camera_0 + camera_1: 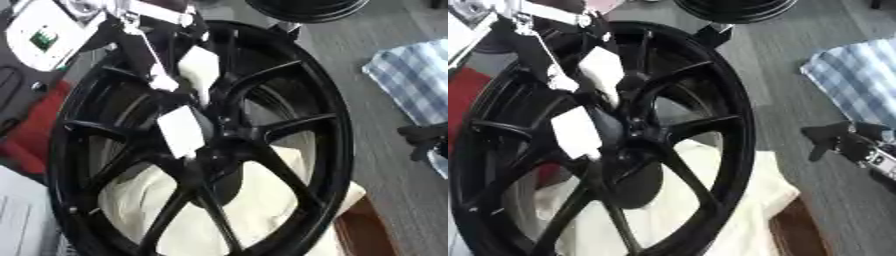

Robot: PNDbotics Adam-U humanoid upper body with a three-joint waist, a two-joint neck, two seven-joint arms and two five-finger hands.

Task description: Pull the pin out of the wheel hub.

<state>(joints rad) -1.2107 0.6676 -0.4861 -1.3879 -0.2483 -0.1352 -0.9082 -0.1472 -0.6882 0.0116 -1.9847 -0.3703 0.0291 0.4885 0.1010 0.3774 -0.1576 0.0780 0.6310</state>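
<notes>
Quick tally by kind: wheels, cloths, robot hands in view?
Wheels: 2, the big black wheel and a second wheel at the far edge.
Cloths: 3, white cloth, checked cloth, red cloth.
Robot hands: 2, left hand, right hand.
Total: 7

Our left arm (535, 50) is black with silver joints and white plates. Our right hand (846, 142) is black.

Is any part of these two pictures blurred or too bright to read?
Left eye view: the left hand over the wheel hub is washed out white. Right eye view: the right hand is a soft dark shape; the checked cloth looks blurred.
</notes>
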